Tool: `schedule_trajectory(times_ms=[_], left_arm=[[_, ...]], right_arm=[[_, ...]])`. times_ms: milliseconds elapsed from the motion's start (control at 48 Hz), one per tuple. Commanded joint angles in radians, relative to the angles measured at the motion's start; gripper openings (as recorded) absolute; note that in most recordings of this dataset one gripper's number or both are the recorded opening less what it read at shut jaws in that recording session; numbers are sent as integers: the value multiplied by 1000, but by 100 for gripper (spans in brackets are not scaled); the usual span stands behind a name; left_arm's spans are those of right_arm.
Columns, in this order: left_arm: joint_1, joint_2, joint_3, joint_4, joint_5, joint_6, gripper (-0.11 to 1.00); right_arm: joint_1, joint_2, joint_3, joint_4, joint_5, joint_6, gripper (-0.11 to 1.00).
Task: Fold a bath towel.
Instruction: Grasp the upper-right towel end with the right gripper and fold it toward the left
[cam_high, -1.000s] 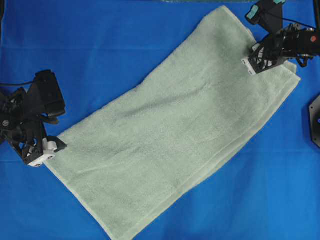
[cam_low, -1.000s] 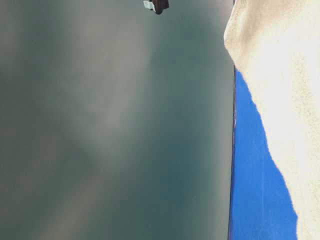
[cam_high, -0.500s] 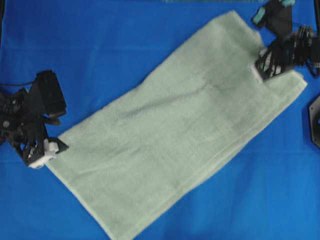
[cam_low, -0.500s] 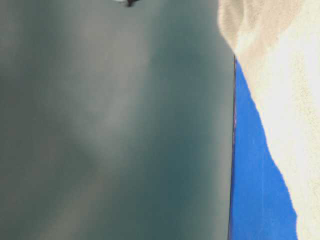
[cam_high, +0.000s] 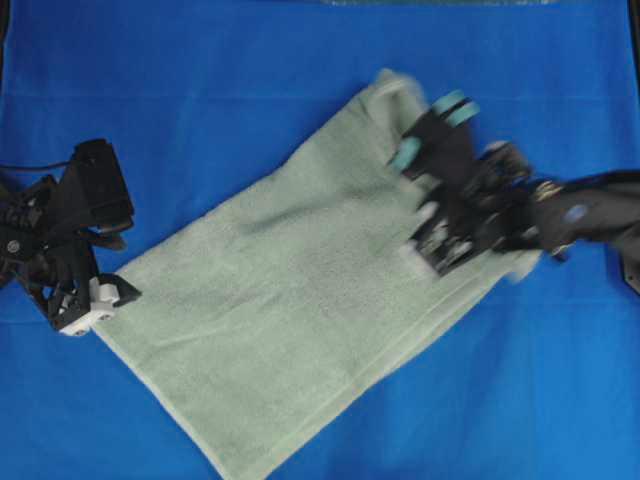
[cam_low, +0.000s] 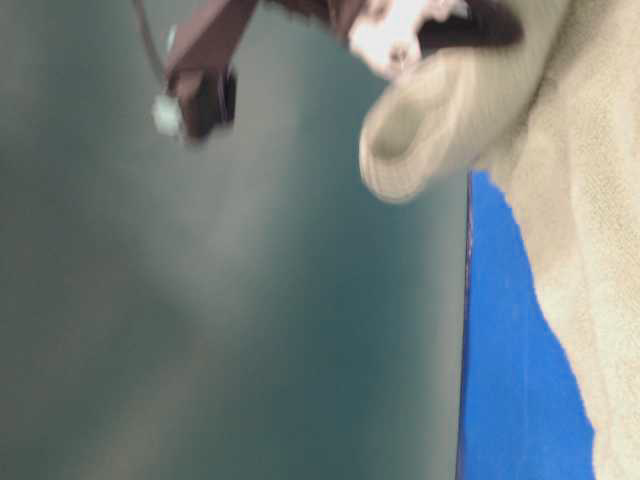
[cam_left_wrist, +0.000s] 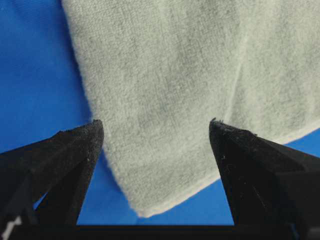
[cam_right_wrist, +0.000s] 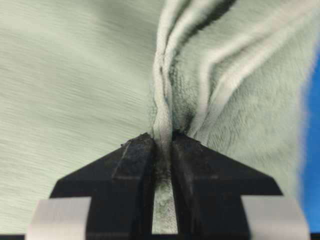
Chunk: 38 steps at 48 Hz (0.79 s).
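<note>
No text, label, brand, number or sign can be read in any view.

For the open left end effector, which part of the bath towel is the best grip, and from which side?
Probably the near corner of the bath towel, approached from the blue cloth side. In the left wrist view that corner lies flat between the open left end effector's fingers, its hemmed edges exposed, so one finger could slide under.
</note>
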Motion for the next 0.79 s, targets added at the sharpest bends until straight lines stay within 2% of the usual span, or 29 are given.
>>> schedule_trajectory(times_ms=[0,167,292,771], left_arm=[[0,-2,-25,5,-18,2,82],[0,0,-25,5,-26,2,82],[0,0,-25,5,-26,2,82],[2,2,-25,5,-28,9,82]], right_arm=[[51,74,-123,-18,-3,23,12],[104,212,-288,-21,-3,49,12],[109,265,-351,-21,11,60,12],[94,276,-334,-26,17,103,12]])
